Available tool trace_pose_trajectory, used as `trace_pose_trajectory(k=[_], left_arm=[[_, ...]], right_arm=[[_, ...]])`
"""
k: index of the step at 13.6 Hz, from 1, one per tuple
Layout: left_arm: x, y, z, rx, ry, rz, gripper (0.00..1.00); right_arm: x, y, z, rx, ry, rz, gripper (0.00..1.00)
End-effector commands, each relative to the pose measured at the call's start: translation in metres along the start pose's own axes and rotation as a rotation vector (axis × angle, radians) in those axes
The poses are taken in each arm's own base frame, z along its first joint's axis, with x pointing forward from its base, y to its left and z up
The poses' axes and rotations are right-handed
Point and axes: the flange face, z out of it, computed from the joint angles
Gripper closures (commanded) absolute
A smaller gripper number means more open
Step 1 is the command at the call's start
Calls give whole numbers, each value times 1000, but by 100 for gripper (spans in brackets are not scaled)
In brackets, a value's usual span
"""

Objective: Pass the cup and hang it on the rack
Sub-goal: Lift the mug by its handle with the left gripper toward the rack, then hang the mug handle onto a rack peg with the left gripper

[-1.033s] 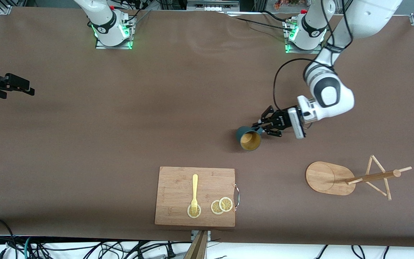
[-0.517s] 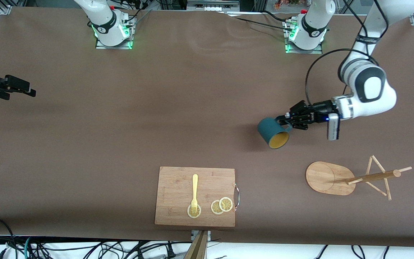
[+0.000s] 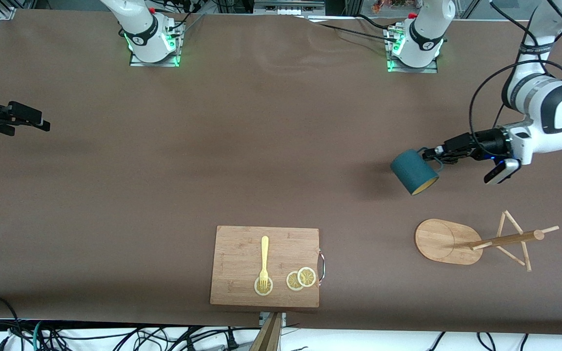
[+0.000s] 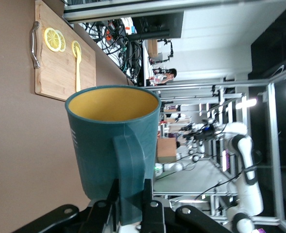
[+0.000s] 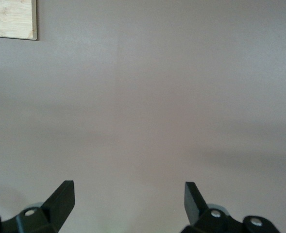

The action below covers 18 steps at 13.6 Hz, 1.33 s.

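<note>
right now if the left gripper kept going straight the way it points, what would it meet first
Likely nothing. The left gripper, shut on the dark teal mug's loop handle, points toward the right arm's end over bare brown table; height is hard to judge.

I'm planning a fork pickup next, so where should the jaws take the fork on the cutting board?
Probably the bare handle of the fork, from straight above. It lies flat on the cutting board, its tines resting on a lemon slice, so the handle is the clear part.

One cup (image 3: 412,171) is counted, one rack (image 3: 476,241), one cutting board (image 3: 242,253), one fork (image 3: 264,261), and three lemon slices (image 3: 301,279) are tallied.
</note>
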Motion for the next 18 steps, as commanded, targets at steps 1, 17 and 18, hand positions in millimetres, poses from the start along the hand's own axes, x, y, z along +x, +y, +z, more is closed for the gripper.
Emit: trace_pose_trajectory(k=[1, 17, 18], left_arm=[[7, 18, -37, -27, 6, -115, 100], [70, -37, -146, -302, 111, -443, 100], [74, -43, -148, -316, 123, -440, 100]], right_arm=[[1, 0, -6, 15, 5, -10, 0], [1, -4, -4, 16, -1, -15, 0], [1, -4, -4, 16, -2, -16, 0]])
